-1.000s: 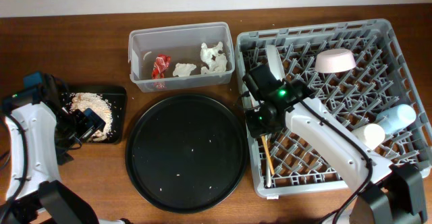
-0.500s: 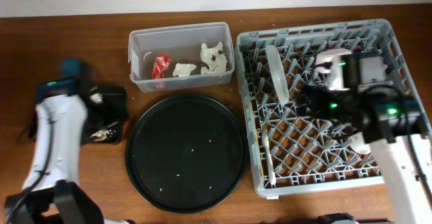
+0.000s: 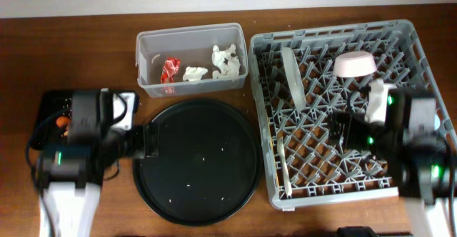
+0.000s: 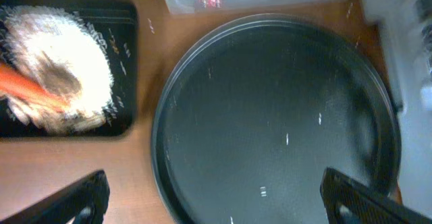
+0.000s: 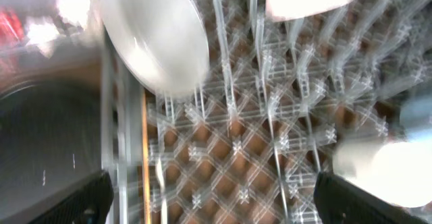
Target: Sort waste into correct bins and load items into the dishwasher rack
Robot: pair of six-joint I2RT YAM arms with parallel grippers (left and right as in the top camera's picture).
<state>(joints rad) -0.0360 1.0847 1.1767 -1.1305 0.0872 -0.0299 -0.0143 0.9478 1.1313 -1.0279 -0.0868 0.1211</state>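
My left gripper (image 3: pixel 148 140) (image 4: pixel 219 205) hangs open and empty over the left rim of the big round black tray (image 4: pixel 270 116). The shallow black bin (image 4: pixel 128 62) beside it holds rice crumbs (image 4: pixel 81 62), a brown lump (image 4: pixel 59 82) and the carrot (image 4: pixel 23 89). The clear tub (image 3: pixel 146 86) holds the red wrapper (image 3: pixel 169 69) and white tissues (image 3: pixel 227 60). My right gripper (image 3: pixel 343 131) (image 5: pixel 216 200) is open above the dishwasher rack (image 3: pixel 410 37). The rack carries the upright plate (image 5: pixel 158 42), bowl (image 3: pixel 355 64), white cup (image 5: pixel 385 170), chopstick (image 5: pixel 144 156) and fork (image 3: pixel 280 155).
The round black tray (image 3: pixel 196 162) fills the middle of the wooden table, with a few white specks on it. My left arm covers most of the black bin in the overhead view. My right arm covers the rack's right side.
The right gripper opened, left the chopstick at the rack's left side and swung back to the right. The left arm pulled off the black bin toward the round tray.
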